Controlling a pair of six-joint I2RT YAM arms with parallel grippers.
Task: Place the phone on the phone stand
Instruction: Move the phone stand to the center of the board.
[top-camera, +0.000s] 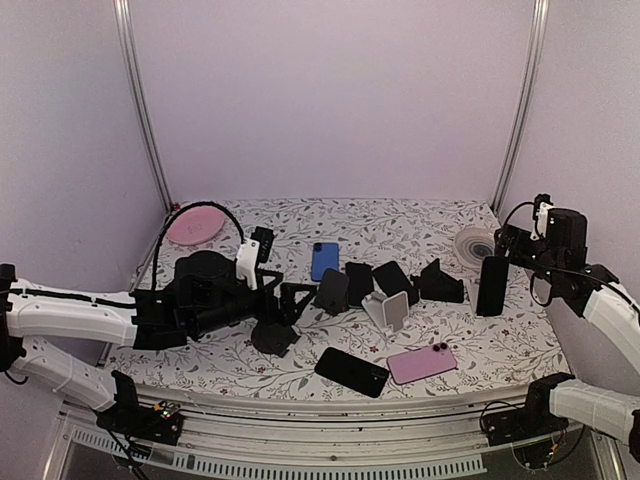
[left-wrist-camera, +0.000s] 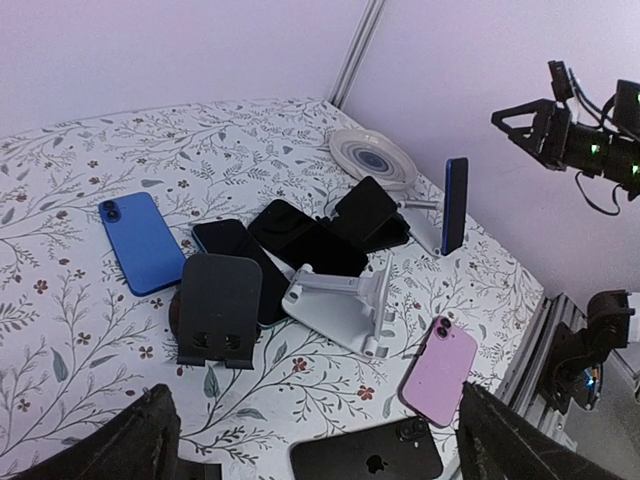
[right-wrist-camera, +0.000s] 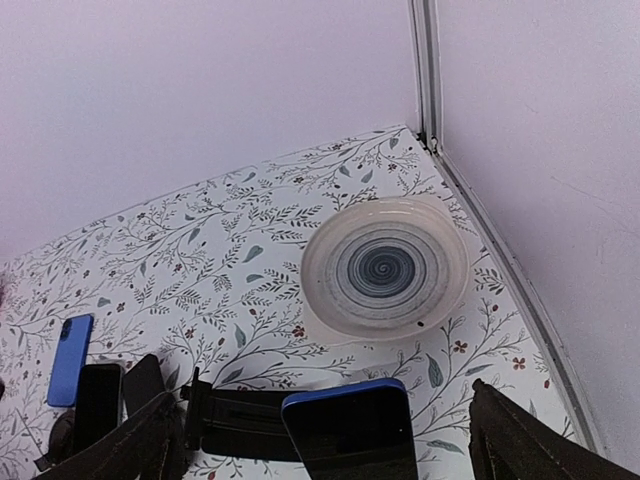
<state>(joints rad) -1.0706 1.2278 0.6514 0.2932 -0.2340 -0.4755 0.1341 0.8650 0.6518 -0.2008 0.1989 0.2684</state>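
A dark phone with a blue edge (top-camera: 491, 285) stands nearly upright at the right of the table against a small white stand (left-wrist-camera: 425, 225); it also shows in the left wrist view (left-wrist-camera: 455, 205). In the right wrist view its top end (right-wrist-camera: 355, 435) lies between my wide-apart fingers without touching them. My right gripper (top-camera: 512, 243) (right-wrist-camera: 322, 405) is open, just above and behind that phone. My left gripper (top-camera: 278, 288) (left-wrist-camera: 315, 420) is open and empty, high over the table's left middle, above a black phone (left-wrist-camera: 370, 460).
The middle holds a pink phone (top-camera: 421, 363), a black phone (top-camera: 352, 372), a blue phone (top-camera: 324, 260), a white stand (top-camera: 388, 310) and several black stands (top-camera: 333, 290). A grey swirl plate (top-camera: 475, 243) sits far right, a pink plate (top-camera: 193, 226) far left.
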